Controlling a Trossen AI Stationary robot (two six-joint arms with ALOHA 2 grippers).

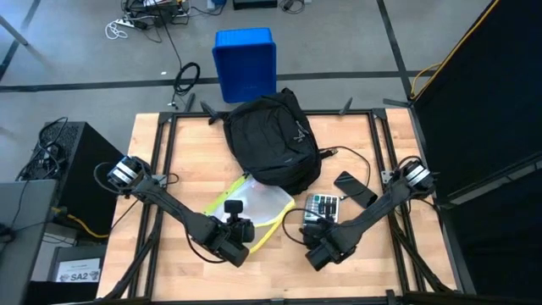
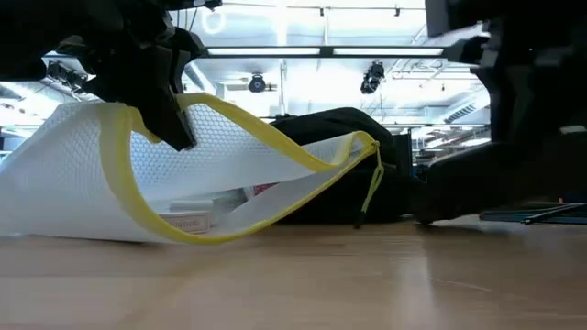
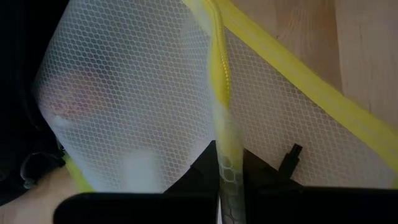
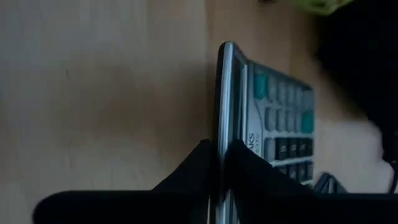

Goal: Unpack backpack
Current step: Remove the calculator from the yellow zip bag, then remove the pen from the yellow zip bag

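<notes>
the white mesh pouch (image 3: 143, 106) hangs by its yellow zip edge from the clamped left pincer (image 3: 227, 169). the right pincer (image 4: 219, 163) nips a calculator (image 4: 273, 118) by its rim; that thin grip could slip. backpack (image 1: 273, 140) lies beyond both on the desk (image 1: 169, 254). calculator lettering unreadable.

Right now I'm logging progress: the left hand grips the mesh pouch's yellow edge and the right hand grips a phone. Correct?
Not quite. The right hand grips a calculator, not a phone, as the right wrist view shows. The left hand does grip the mesh pouch's yellow edge.
</notes>
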